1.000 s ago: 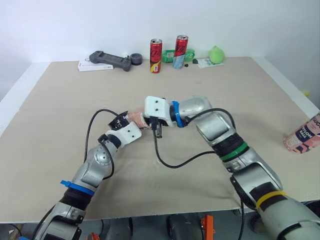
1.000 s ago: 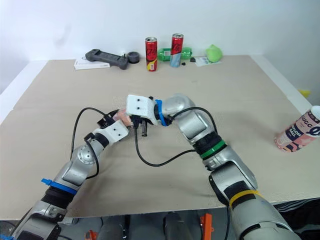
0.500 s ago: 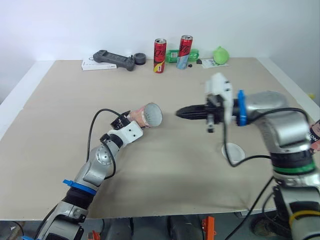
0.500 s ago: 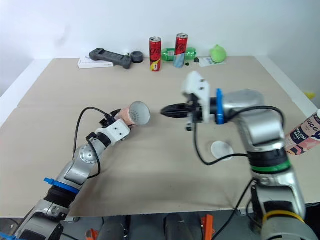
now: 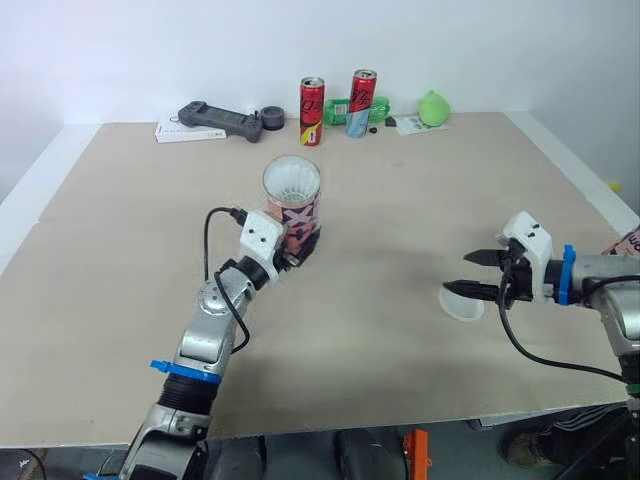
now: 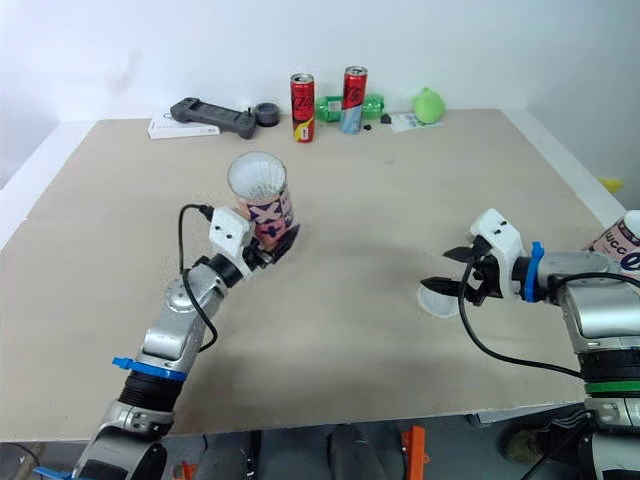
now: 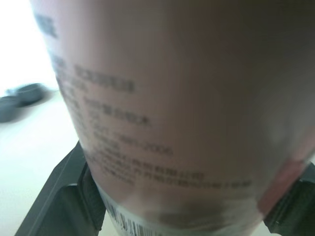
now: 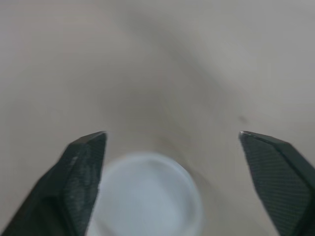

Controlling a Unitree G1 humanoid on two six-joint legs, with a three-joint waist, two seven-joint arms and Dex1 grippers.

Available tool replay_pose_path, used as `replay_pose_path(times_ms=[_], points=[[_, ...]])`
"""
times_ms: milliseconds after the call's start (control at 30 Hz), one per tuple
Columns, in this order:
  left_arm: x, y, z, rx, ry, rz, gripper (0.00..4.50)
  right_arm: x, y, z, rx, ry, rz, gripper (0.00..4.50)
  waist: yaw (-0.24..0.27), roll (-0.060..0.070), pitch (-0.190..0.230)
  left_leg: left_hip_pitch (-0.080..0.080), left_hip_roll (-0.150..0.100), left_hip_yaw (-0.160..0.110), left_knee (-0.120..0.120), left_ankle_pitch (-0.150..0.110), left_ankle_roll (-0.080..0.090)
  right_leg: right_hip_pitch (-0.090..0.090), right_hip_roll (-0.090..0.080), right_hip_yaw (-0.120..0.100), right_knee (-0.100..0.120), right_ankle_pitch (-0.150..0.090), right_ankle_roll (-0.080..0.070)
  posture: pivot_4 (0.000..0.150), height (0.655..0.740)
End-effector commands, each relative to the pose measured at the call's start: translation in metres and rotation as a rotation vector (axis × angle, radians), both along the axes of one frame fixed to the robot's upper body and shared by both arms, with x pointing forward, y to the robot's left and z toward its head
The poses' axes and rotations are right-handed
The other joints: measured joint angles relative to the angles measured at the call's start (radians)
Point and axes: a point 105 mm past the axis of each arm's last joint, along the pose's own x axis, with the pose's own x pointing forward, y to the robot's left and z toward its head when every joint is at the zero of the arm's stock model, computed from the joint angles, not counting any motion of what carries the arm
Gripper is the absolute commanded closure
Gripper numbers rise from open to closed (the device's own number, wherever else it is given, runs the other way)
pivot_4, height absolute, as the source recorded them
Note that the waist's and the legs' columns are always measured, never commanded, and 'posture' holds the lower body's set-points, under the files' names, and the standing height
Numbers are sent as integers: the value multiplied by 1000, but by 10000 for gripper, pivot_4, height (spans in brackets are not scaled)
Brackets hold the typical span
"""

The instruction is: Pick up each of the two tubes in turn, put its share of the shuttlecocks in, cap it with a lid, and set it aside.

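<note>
Left pincer (image 5: 298, 243) pinches the upright tube (image 5: 292, 200); right pincer (image 5: 462, 273), spread at the flat lid (image 5: 462, 303), could skid off its thin rim.

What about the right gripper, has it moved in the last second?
Yes: the right gripper swung rightward, from below the cans out to the lid.
</note>
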Motion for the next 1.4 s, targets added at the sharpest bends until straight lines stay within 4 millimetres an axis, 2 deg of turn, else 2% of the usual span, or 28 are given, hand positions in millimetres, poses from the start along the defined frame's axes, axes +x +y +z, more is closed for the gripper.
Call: replay_pose_path(times_ms=[33,133,233,333,433,500,667,700,833,933,1000,1100,1167,1300,1400], points=[[-16,-15,-7,-42,59,-129,10016,4,-16,3,-21,-37,-68,740,1,0,0,0,0,0,0,0,0,1,0,0,0,0,0,1500,7400],[-23,-20,-24,-46,144,-165,10016,6,-21,-7,-30,-15,-96,740,1,0,0,0,0,0,2,0,0,1,0,1,0,0,1,1500,7400],[-30,-22,-54,21,228,-178,10016,2,-23,-25,-59,38,-89,740,1,0,0,-1,0,0,3,0,0,1,0,1,0,1,2,1500,7400],[-33,-20,-70,69,257,-169,10016,-1,-22,-36,-67,70,-83,740,0,1,-1,0,0,0,5,0,0,2,0,1,0,0,0,1500,7400],[-35,-19,-79,105,266,-165,10016,-3,-19,-42,-71,94,-60,8273,0,1,-1,4,0,0,6,0,0,6,0,1,0,-1,-2,1500,7400],[-36,-18,-80,104,266,-161,10016,-5,-17,-44,-68,105,-46,16947,0,1,-1,7,0,0,7,0,0,9,0,1,0,-1,-2,1500,7400],[-36,-17,-80,111,259,-154,10016,-5,-15,-41,-59,95,-32,41883,0,0,-1,7,0,0,10,0,-1,12,0,1,-1,-1,-2,1500,7400],[-35,-17,-80,113,258,-153,10016,-4,-14,-39,-58,84,-34,44326,0,0,-1,8,0,0,10,-1,-1,12,0,1,-1,-1,-2,1500,7400],[-34,-16,-81,106,261,-147,10016,3,0,-12,-41,1,11,44326,0,0,-1,8,0,0,10,-1,-1,12,0,1,-1,-1,-2,1500,7400],[-34,-16,-81,96,268,-149,10016,4,21,20,-23,-90,87,44326,0,2,-2,7,0,0,10,-1,-1,11,0,1,-1,-1,-2,1500,7400],[-34,-15,-82,101,273,-153,10016,4,43,52,37,-183,164,44326,0,2,-2,7,0,0,10,-1,-1,11,0,1,-1,-1,-2,1500,7400],[-33,-15,-87,122,285,-161,10016,2,99,126,162,-396,354,44326,-10,4,-1,7,0,0,10,-1,-1,9,0,1,0,-1,-2,1500,7400],[-32,-16,-87,126,286,-164,10016,-2,129,153,173,-468,456,44326,-11,7,-1,5,-1,-1,10,0,0,7,0,1,0,2,-2,1500,7400],[-30,-18,-85,127,281,-168,10016,-2,171,170,139,-517,598,44326,-2,1,-4,6,0,-3,9,-2,-2,4,0,-1,-1,-1,-4,1500,7400],[-29,-18,-84,132,277,-168,10016,-3,193,167,70,-513,703,44326,2,1,-4,4,0,0,9,-2,-3,4,-2,-1,-2,-1,-4,1500,7400]])
